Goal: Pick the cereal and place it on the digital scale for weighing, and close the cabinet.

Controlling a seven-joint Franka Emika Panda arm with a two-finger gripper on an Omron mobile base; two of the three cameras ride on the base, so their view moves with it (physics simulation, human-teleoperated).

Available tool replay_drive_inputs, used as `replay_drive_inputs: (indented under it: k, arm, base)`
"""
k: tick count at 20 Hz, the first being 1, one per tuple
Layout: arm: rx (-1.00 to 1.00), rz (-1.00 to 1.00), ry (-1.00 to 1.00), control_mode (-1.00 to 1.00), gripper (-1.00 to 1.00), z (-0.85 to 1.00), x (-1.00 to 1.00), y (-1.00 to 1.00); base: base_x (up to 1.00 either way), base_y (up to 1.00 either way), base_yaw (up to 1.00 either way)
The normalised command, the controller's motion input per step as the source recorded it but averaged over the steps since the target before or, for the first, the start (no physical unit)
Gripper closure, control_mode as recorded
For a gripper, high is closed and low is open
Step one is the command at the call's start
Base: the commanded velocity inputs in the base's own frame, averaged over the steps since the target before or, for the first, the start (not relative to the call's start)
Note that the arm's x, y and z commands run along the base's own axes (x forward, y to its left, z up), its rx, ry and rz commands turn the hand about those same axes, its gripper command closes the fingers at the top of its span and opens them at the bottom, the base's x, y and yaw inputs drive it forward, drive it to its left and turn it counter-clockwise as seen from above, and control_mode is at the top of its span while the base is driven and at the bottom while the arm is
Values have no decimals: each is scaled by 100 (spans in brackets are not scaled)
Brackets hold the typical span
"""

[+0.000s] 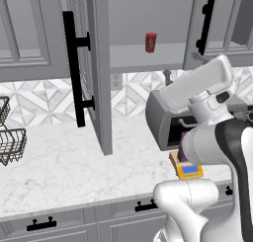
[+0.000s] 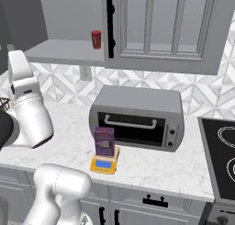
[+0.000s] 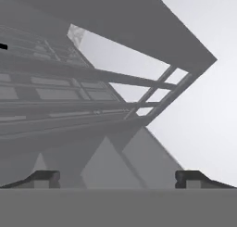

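The cereal (image 2: 104, 142), a dark purple box, stands upright on the yellow-orange digital scale (image 2: 104, 164) in front of the toaster oven. In the left base view my arm (image 1: 212, 137) covers most of the cereal (image 1: 183, 148), and the scale (image 1: 189, 170) shows below it. The cabinet (image 1: 148, 19) is open: its left door (image 1: 96, 73) swings far out over the counter, and its right door (image 1: 212, 23) stands beside the shelf. My gripper (image 3: 118, 179) is open and holds nothing. It is raised and looks along the cabinet's panelled door (image 3: 69, 91) from close by.
A small red can (image 1: 150, 42) stands on the cabinet shelf. The grey toaster oven (image 2: 137, 118) sits behind the scale. A stove top (image 2: 220, 146) lies at the right, and wire baskets (image 1: 10, 137) hang at the far left. Drawers (image 1: 143, 206) run under the marble counter (image 1: 74, 167).
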Motion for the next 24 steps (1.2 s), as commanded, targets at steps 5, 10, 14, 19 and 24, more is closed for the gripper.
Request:
replay_drive_inputs:
  k: [5, 10, 14, 19, 24]
  arm:
    - [32, 0, 0, -100, -100, -100, 9, 100]
    - [36, 3, 0, -100, -100, -74, 1, 75]
    - [36, 11, 0, -100, -100, -78, 0, 7]
    - [27, 8, -4, -100, -100, -64, -4, -58]
    - [25, 10, -14, -100, -100, -31, -54, -46]
  base:
    - [0, 0, 0]
    - [0, 0, 0]
    - [0, 0, 0]
    - [0, 0, 0]
    - [0, 0, 0]
